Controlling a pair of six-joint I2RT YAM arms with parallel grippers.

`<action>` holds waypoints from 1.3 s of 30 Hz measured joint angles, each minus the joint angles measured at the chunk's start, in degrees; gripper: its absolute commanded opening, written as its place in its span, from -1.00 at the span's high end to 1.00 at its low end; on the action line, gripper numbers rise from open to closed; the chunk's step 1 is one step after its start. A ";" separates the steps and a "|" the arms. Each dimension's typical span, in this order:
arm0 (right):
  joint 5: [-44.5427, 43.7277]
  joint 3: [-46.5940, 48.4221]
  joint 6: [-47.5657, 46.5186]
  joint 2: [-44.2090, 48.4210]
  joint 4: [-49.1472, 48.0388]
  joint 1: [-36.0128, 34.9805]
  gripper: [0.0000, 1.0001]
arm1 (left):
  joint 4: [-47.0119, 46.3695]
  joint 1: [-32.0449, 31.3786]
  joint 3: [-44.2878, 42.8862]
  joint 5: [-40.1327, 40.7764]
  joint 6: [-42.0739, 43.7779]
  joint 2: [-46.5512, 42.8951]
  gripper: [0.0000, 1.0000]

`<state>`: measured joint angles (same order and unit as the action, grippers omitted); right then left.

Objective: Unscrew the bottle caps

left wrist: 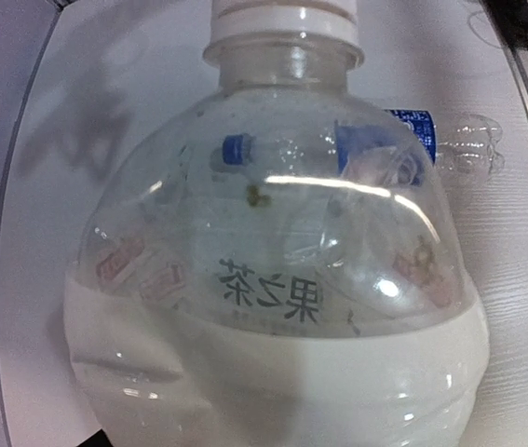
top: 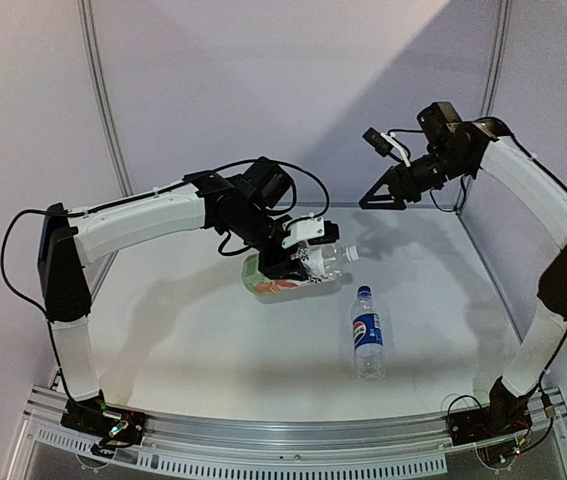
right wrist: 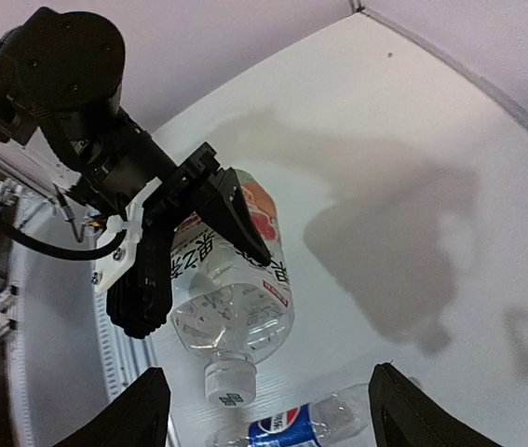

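My left gripper [top: 301, 262] is shut on the wider bottle [top: 271, 280] with the green-white-orange label, holding it on its side with the neck pointing right. Its white cap [top: 351, 253] is on. In the left wrist view this bottle [left wrist: 273, 279] fills the frame and hides the fingers; its cap [left wrist: 282, 14] is at the top. The slim Pepsi bottle [top: 366, 335] lies on the table with its blue cap [top: 363, 291] on. My right gripper [top: 378, 200] is open and empty, raised to the right of the white cap. In the right wrist view the white cap [right wrist: 229, 380] sits between its fingers [right wrist: 142, 410], apart from them.
A white table [top: 183, 330] with walls behind and at both sides. A metal rail [top: 293, 440] runs along the near edge between the arm bases. The Pepsi bottle also shows in the right wrist view [right wrist: 291, 428], below the white cap.
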<state>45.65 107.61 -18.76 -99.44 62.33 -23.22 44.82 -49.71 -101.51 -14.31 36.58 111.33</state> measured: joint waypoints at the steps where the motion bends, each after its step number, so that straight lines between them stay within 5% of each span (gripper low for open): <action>1: 2.23 1.79 1.07 -2.47 1.46 0.55 -0.54 | -0.04 0.00 -0.02 0.09 -0.13 0.00 1.00; 10: 10.91 -7.32 8.74 -7.54 11.37 0.98 -0.38 | -0.15 -0.07 -0.11 1.95 -0.55 0.00 1.00; 39: 16.68 -9.49 15.34 -7.50 8.39 0.31 0.42 | 0.22 -1.64 -1.73 4.31 -1.27 0.02 1.00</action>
<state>62.33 98.13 -3.42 -106.94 70.72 -22.92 45.04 -51.35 -103.24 -10.00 35.31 111.35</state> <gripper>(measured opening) 0.325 0.563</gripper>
